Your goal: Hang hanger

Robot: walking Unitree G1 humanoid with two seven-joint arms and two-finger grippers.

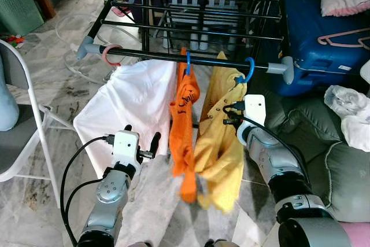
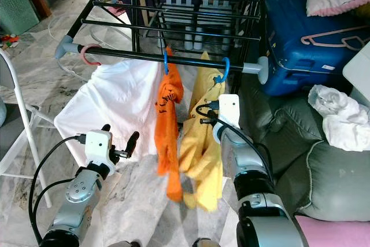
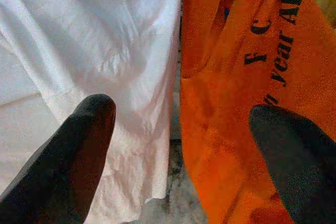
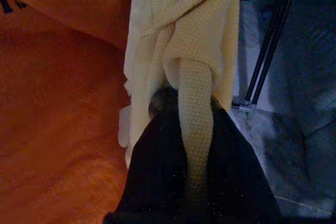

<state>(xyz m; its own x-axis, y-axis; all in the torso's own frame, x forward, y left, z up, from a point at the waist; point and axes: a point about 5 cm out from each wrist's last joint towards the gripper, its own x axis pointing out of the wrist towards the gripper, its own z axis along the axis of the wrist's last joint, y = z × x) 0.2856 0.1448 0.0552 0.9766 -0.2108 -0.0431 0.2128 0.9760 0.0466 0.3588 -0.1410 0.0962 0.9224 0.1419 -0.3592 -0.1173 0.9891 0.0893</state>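
Note:
A black drying rack's front rail carries three hangers. A pink hook holds a white garment. One blue hook holds an orange shirt, and another blue hook holds a yellow shirt. My right gripper is just below that second blue hook, shut on a fold of the yellow shirt. My left gripper stands open lower down, in front of the gap between white garment and orange shirt, holding nothing.
A blue suitcase with a pink hanger on it stands right of the rack. A green sofa with a white cloth is at the right. A grey folding chair stands at the left.

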